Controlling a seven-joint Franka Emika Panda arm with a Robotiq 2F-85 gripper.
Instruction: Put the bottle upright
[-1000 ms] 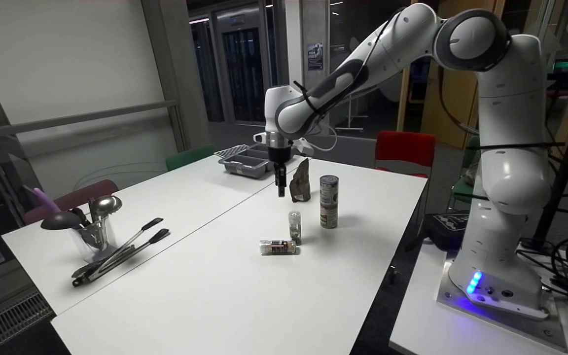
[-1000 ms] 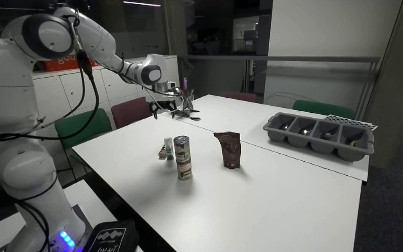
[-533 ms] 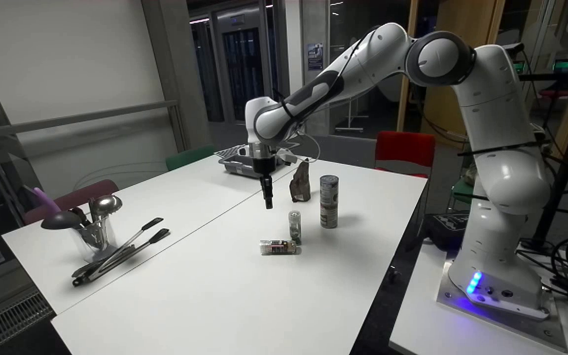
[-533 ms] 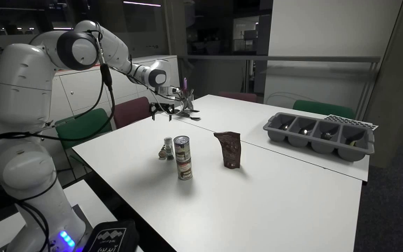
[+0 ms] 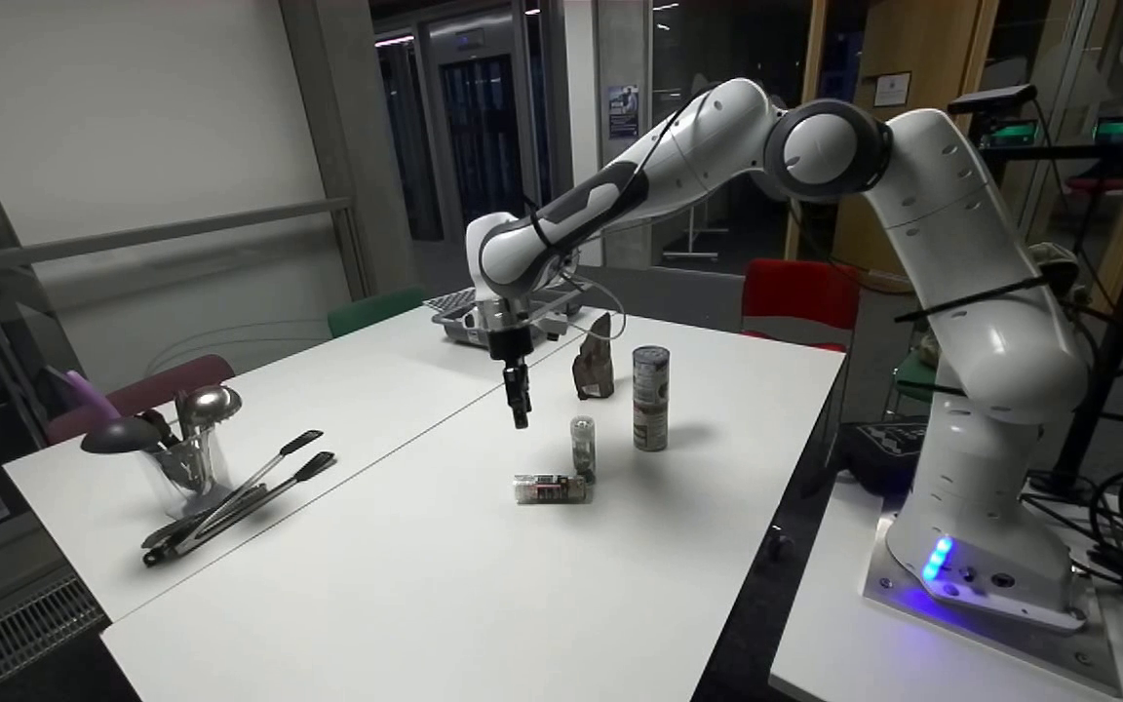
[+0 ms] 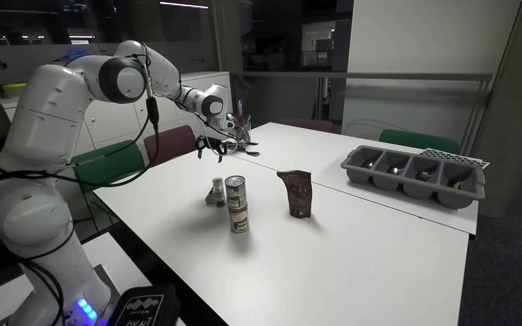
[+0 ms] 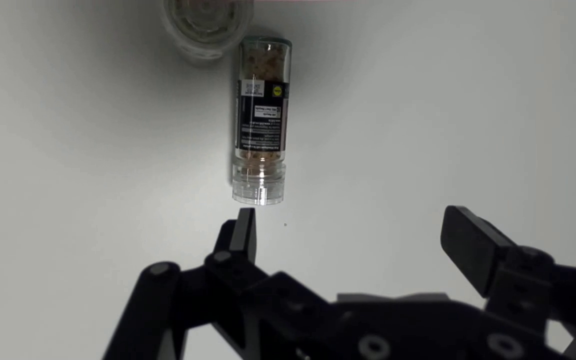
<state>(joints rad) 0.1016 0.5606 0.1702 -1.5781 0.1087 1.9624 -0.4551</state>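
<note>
You have the jaws spread, empty, presumably to straddle the spice grinder (image 7: 262,120) lying flat, inward from the worktop (image 5: 484,604) edge nearest the robot base (image 5: 990,561).

In an exterior view, the standing jar (image 6: 218,191) partly hides the bottle (image 6: 210,198); the wrist view's edge crops that jar, and the finest label print (image 7: 262,136) escapes me.
</note>
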